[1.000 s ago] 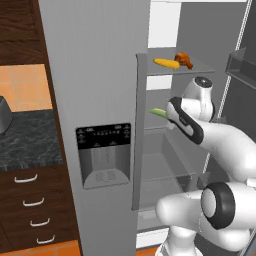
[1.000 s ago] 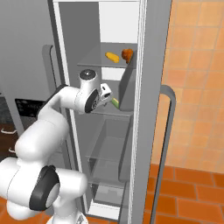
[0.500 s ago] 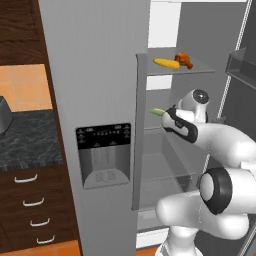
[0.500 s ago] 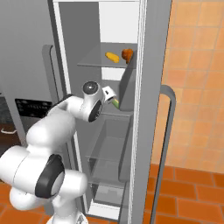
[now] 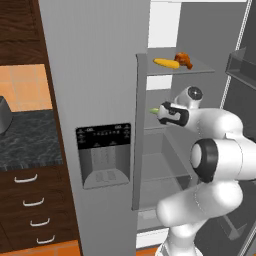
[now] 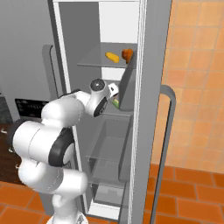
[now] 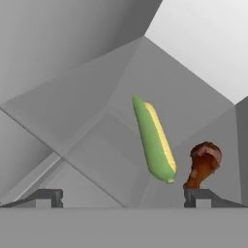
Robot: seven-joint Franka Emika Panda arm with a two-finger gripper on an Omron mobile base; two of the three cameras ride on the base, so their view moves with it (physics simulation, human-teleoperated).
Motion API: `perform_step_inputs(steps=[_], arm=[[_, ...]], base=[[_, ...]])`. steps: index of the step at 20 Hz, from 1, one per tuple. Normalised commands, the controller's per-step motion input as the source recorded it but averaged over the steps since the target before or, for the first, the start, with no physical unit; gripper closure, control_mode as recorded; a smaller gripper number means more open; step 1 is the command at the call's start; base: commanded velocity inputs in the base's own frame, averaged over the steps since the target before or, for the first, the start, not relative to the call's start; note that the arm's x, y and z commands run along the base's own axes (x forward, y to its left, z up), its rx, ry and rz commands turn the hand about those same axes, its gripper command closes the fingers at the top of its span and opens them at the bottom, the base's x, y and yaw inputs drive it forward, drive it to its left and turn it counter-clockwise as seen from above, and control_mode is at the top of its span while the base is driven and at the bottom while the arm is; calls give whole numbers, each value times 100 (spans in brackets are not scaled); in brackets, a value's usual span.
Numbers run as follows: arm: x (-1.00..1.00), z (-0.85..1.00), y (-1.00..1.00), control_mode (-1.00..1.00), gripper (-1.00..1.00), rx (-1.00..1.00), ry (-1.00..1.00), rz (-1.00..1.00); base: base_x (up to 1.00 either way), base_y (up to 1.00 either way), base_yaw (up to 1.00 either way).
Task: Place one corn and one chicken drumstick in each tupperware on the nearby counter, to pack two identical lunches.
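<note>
Corn in green husk (image 7: 156,143) lies on the middle fridge shelf (image 7: 92,145) beside a drumstick (image 7: 203,162), straight ahead of my tool (image 7: 123,196), which is spread wide, empty, lined up to reach it. Second cob (image 5: 166,63) and drumstick (image 5: 183,59) wait one shelf up. I read no writing anywhere.

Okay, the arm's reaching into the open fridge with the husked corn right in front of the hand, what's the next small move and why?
Probably ease the open gripper forward and lower it around the husked corn, then close. The jaws stand wide with nothing between them, and the cob lies on the shelf just ahead, apart from the tips. A drumstick sits close beside it, so centring on the cob first seems wise.
</note>
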Motion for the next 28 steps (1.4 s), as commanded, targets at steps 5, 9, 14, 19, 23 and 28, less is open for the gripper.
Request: perform_step_inputs(steps=[5, 9, 14, 19, 23, 28], arm=[[51, -22, -5, -100, -100, 0, 0, 0], [51, -26, -6, -100, -100, 0, 0, 0], [40, -18, -17, -100, -100, 0, 0, 0], [36, -4, -22, -100, -100, 0, 0, 0], [41, -15, -18, -100, -100, 0, 0, 0], [3, -50, -1, -100, -100, -1, 1, 0]], base=[[0, 0, 0], [0, 0, 0], [0, 0, 0], [0, 0, 0], [0, 0, 0], [0, 0, 0]])
